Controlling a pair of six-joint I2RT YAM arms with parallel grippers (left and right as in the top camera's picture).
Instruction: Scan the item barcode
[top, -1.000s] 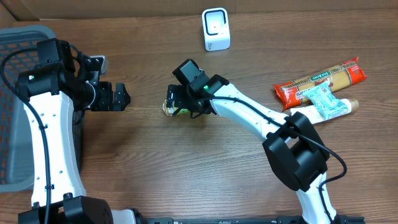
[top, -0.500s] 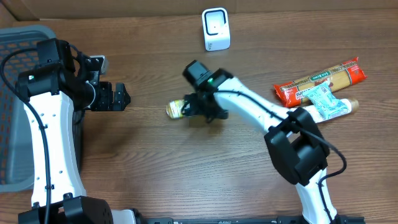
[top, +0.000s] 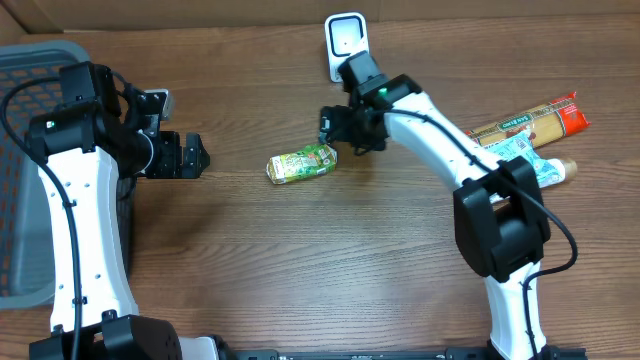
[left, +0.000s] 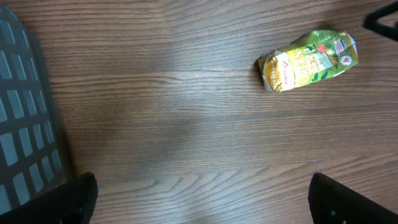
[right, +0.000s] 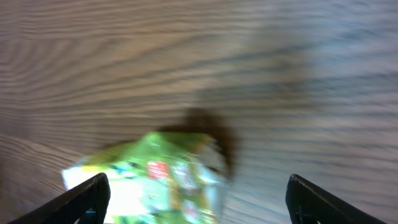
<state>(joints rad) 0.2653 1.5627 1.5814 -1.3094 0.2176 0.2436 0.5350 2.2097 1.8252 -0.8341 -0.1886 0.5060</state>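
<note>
Near the middle of the worktop (top: 250, 250), the green packet (top: 302, 163) lay flat on the wood, tilted a little, with its yellow end toward the left arm and nothing gripping it. My left wrist camera showed it (left: 308, 60) clearly in the upper right of the view, printed face up; I could not make out a barcode on it.

The right claw (top: 335, 128) sat just beyond the packet's right end, between it and the white scanner (top: 346, 45) standing at the far edge of the worktop. On the right wrist camera the claw (right: 199, 202) had its two fingers spread wide at the lower corners of the picture. The packet (right: 155, 180) showed blurred beneath and between them, not pinched by either.

The left claw (top: 195, 155) hung well to the left of the packet, fingers also wide apart and holding nothing; from its own camera (left: 205, 205) I saw only bare wood between the tips.

A grey basket (top: 30, 60) stood at the left edge, beside the left arm, and its wall (left: 25, 124) filled the left side of the left wrist view. Far to the right lay a long pasta packet (top: 520, 125) with a pale green pouch (top: 525, 160) resting against it.
</note>
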